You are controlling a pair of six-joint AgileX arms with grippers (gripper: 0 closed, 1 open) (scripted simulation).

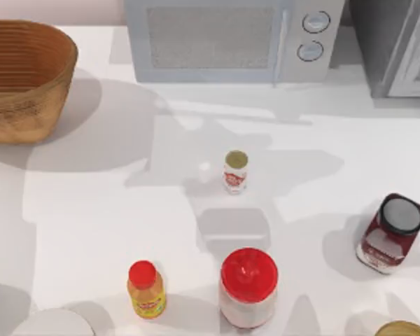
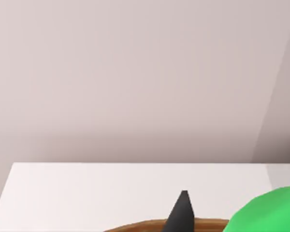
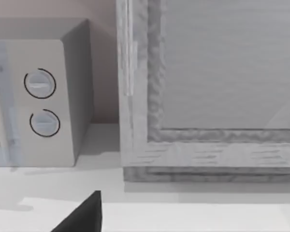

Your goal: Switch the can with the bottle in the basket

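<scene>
Left fingers (image 2: 183, 212) beside green bottle (image 2: 266, 212), above basket (image 2: 135, 226) rim

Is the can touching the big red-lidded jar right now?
Apart. In the top view the can stands mid-table, and a bare stretch of white table separates it from the red-lidded jar nearer the front edge.

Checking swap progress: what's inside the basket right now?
The top view shows only bare woven inner wall of the basket; its floor is cropped and hidden. The left wrist view shows the green bottle beside the rim.
</scene>
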